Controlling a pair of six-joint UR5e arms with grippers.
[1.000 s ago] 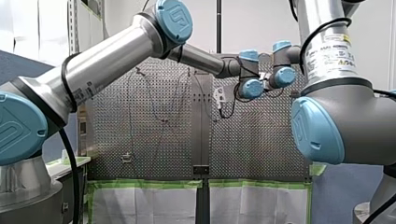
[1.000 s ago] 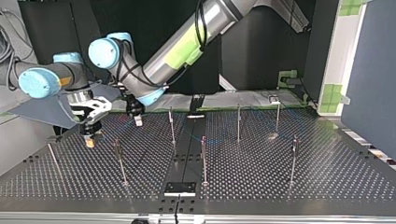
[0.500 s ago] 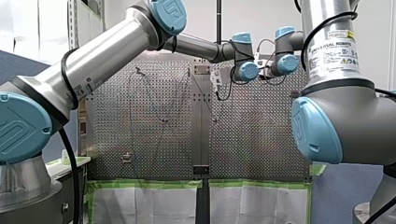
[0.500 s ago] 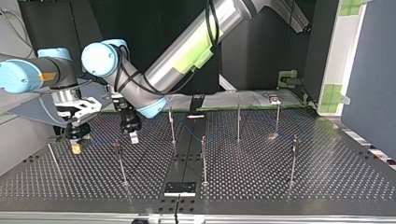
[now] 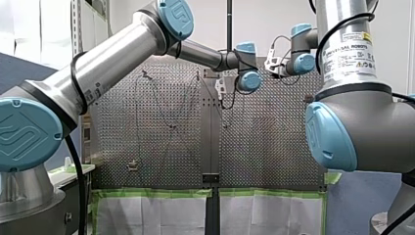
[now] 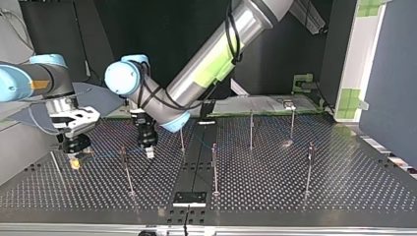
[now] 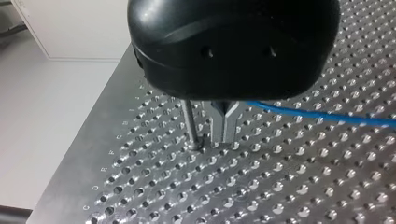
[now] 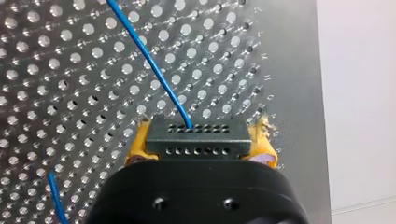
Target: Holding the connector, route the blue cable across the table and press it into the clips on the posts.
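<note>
My left gripper (image 7: pixel 225 139) hangs over the perforated table (image 7: pixel 289 186), its black housing near the camera and its metal fingers (image 7: pixel 217 123) drawn together at the tips. A thin post (image 7: pixel 189 123) stands just beside them. The blue cable (image 7: pixel 322 116) runs out from behind the fingers, above the table; whether it is pinched, I cannot tell.

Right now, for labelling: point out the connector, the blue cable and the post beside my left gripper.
connector (image 8: pixel 196 140): right wrist view, holed face.
blue cable (image 8: pixel 149 59): right wrist view, mid-run.
post (image 7: pixel 189 123): left wrist view, shaft.
</note>
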